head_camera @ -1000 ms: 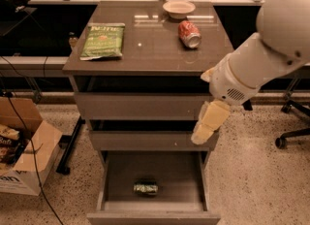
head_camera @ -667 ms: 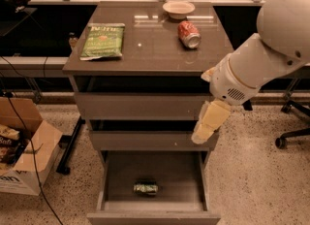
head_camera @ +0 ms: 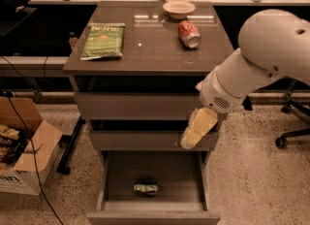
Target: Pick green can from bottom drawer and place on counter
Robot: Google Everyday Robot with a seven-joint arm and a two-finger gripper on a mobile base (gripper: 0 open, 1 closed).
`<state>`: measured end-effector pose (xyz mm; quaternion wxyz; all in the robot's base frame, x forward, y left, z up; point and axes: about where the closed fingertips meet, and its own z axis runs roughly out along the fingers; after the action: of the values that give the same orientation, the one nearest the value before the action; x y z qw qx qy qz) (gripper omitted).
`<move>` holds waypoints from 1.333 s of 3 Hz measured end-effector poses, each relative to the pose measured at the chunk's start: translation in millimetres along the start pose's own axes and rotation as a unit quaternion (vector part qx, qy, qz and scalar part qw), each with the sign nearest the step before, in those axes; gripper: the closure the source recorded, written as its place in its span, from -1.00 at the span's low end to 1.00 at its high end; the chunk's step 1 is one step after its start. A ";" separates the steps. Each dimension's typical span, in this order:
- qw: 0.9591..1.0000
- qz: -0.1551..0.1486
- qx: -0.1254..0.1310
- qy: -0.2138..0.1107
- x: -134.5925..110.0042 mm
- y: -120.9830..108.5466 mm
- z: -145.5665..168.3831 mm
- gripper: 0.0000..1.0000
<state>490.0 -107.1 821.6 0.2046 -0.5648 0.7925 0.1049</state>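
Speckled stone floor (head_camera: 252, 170) surrounds the grey-brown cabinet (head_camera: 140, 105); its glossy square tabletop (head_camera: 150, 49) lies above the pulled-out, box-like bottom drawer (head_camera: 169, 170). The small cylindrical green can (head_camera: 146, 188) lies on its side on that drawer's floor, toward the front. The pale, blocky hand (head_camera: 193, 132) hangs above the drawer's back right corner; it is fully open.

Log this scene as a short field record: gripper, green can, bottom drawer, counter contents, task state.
gripper: in front of the middle drawer's right end, above the bottom drawer, apart from the can
green can: lying on its side on the drawer floor
bottom drawer: pulled open
counter: green snack bag at left, red soda can on its side at right, pale bowl at the back
task state: can not yet picked
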 end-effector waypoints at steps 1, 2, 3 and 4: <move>1.000 0.023 -0.005 -0.019 5.7 -2.4 40.7 -1.00; 0.998 0.042 -0.010 -0.039 11.5 -5.6 80.6 -1.00; 0.996 0.059 -0.017 -0.058 15.9 -10.2 114.3 -1.00; 0.993 0.081 -0.030 -0.080 21.6 -13.8 149.4 -1.00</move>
<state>527.7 -70.8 679.3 0.2410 -0.4948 0.8131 0.1897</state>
